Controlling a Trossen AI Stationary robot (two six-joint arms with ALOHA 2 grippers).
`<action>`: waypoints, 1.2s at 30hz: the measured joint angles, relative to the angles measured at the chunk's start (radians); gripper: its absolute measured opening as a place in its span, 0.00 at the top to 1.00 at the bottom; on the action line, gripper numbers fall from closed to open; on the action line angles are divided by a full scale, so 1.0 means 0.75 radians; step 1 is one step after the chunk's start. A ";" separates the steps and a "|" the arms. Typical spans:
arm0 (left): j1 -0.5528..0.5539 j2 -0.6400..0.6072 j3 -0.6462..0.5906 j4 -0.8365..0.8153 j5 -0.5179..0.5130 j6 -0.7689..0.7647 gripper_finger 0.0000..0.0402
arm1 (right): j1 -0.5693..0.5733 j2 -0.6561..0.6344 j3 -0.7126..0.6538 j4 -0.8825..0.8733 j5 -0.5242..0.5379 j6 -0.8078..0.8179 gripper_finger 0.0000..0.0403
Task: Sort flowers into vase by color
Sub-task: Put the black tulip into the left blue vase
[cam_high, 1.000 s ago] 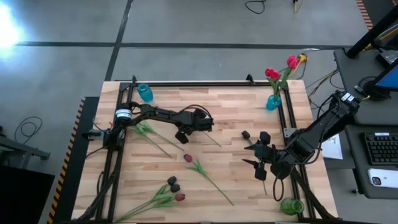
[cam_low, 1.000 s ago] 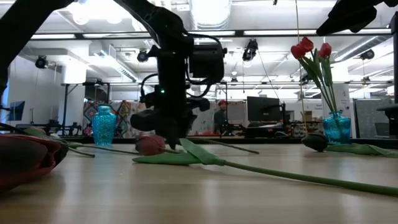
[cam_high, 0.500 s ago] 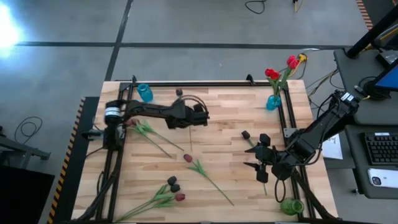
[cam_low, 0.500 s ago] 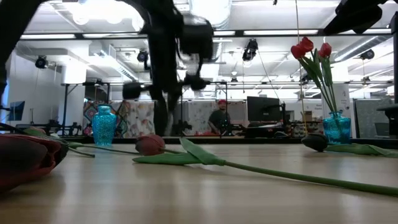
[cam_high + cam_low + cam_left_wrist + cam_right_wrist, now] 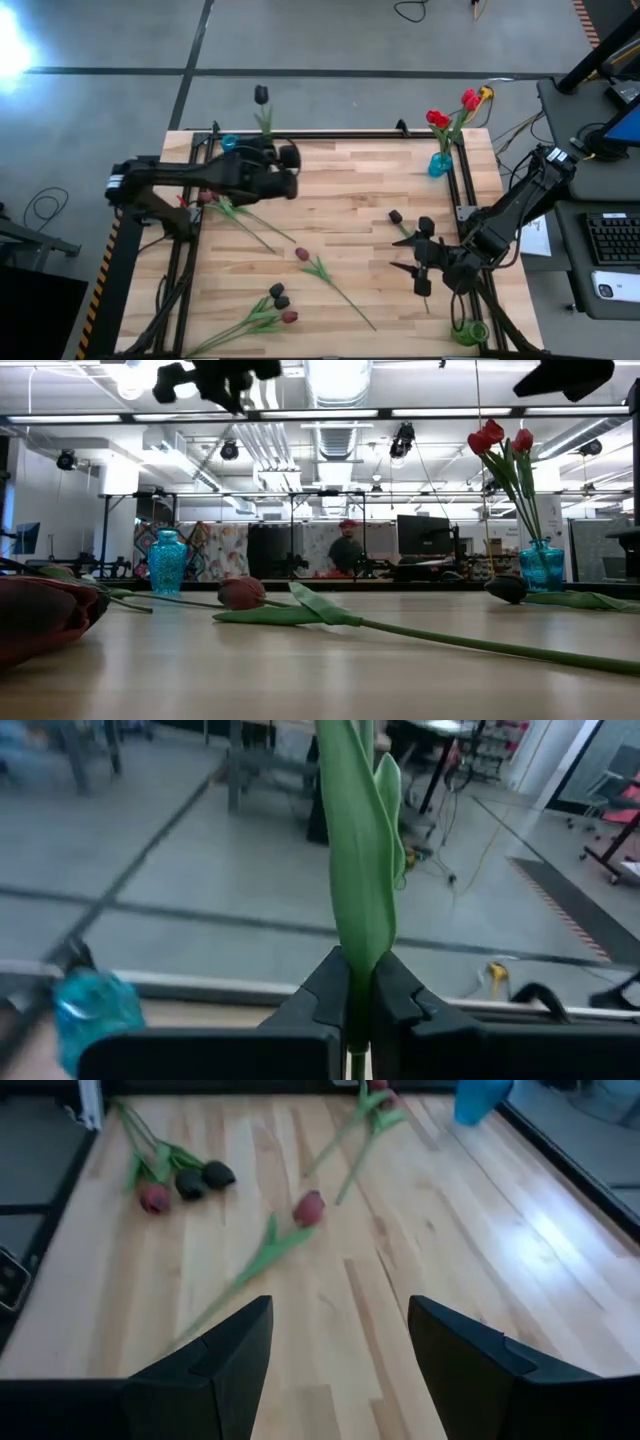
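My left gripper is raised over the table's far left part and is shut on a black-headed flower. The flower stands upright above the gripper, beside the left blue vase. In the left wrist view a long green leaf rises from the fingers. My right gripper hovers open at the right, near a black flower. The right blue vase holds red flowers. A maroon flower lies flat at mid-table. A mixed bunch lies near the front. My left gripper pinches the flower's lower stem and leaf base between its two fingers. The fingers lie roughly level and cross the stem. The flower is lifted clear of the table and stands upright, its black head uppermost.
A green vase stands at the near right corner. More flowers lie by the left rail. A black frame runs along the table's far edge and sides. A person sits in the room beyond.
My left gripper has shut on a flower's stem down on the table. It then rose and went toward the far left corner, rolling at the wrist. The flower has gone from lying flat to upright and is lifted clear.
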State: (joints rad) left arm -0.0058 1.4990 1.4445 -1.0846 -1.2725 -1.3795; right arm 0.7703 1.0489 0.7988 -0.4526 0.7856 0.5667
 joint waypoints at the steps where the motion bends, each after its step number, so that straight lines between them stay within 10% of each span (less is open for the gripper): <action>1: -0.008 -0.022 0.000 -0.029 -0.015 0.020 1.00 | 0.002 0.000 -0.004 0.025 0.001 -0.016 0.44; 18: -0.014 -0.369 -0.241 -0.004 -0.148 0.135 1.00 | 0.002 0.074 -0.013 0.133 0.004 -0.072 0.44; 29: -0.013 -0.391 -0.525 1.610 0.349 1.511 1.00 | 0.002 0.115 -0.009 0.172 0.132 -0.108 0.44; 36: 0.065 -0.619 -0.852 2.141 0.204 1.959 1.00 | 0.003 0.116 -0.010 0.172 0.140 -0.092 0.44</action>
State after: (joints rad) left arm 0.0432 1.0348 0.8052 0.5210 -1.1197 0.0901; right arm 0.7723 1.1358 0.7915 -0.3233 0.8907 0.4980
